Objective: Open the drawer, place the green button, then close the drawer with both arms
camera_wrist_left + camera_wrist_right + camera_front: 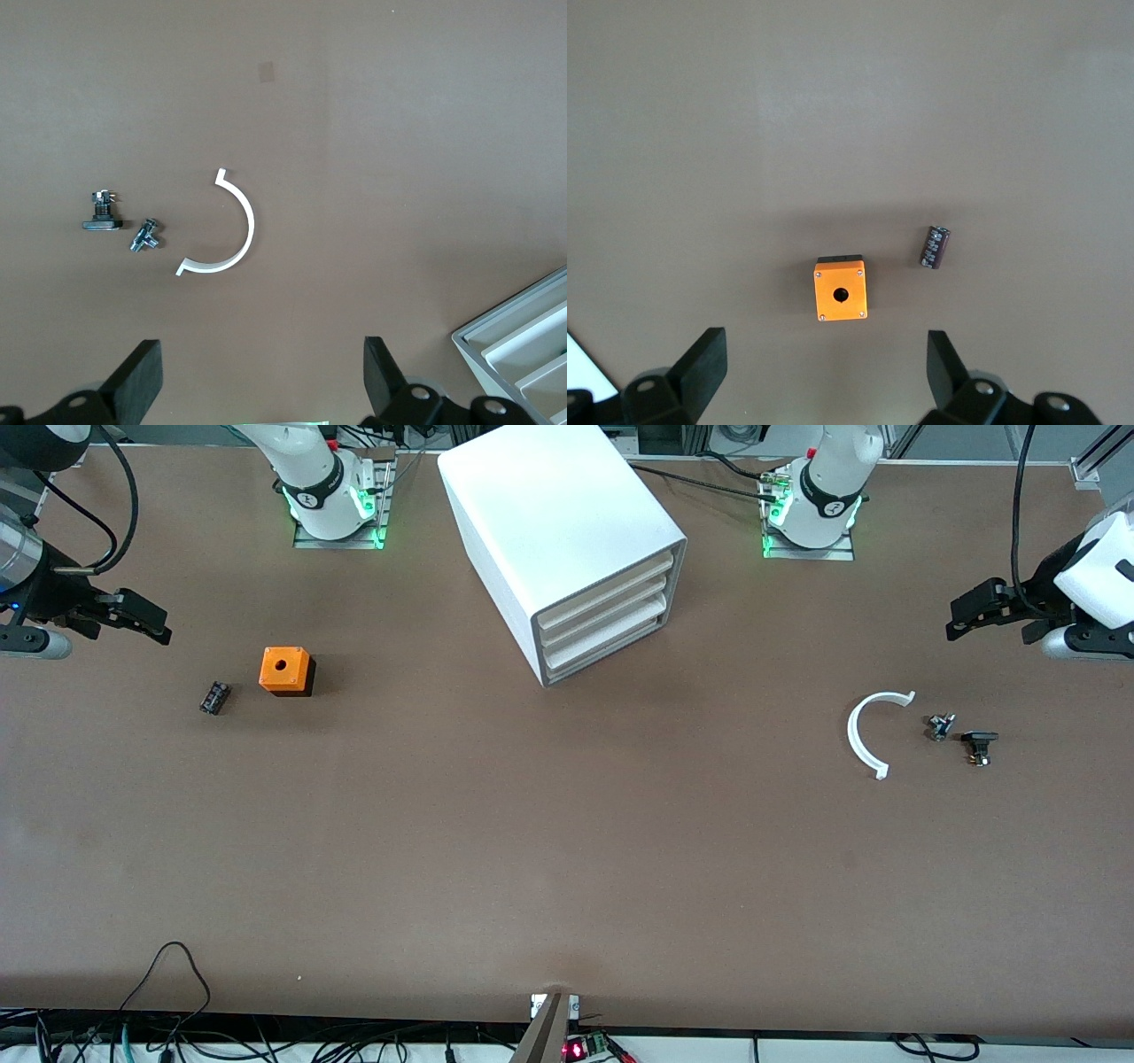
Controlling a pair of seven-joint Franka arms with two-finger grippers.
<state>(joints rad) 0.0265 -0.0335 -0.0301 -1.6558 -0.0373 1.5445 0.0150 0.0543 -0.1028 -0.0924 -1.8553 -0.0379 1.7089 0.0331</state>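
Note:
The white cabinet (567, 540) stands at the table's middle, between the arm bases. All three drawers are shut. The drawer (602, 648) is the lowest one. No green-capped button shows in any view. My left gripper (952, 618) hangs open and empty over the left arm's end of the table. In the left wrist view (263, 354) its jaws stand wide apart. My right gripper (164, 627) hangs open and empty over the right arm's end. In the right wrist view (827, 345) its jaws are also wide apart.
An orange box with a hole (285, 670) and a small black part (214, 697) lie toward the right arm's end. A white curved strip (873, 731) and two small dark parts (941, 726) (979, 746) lie toward the left arm's end.

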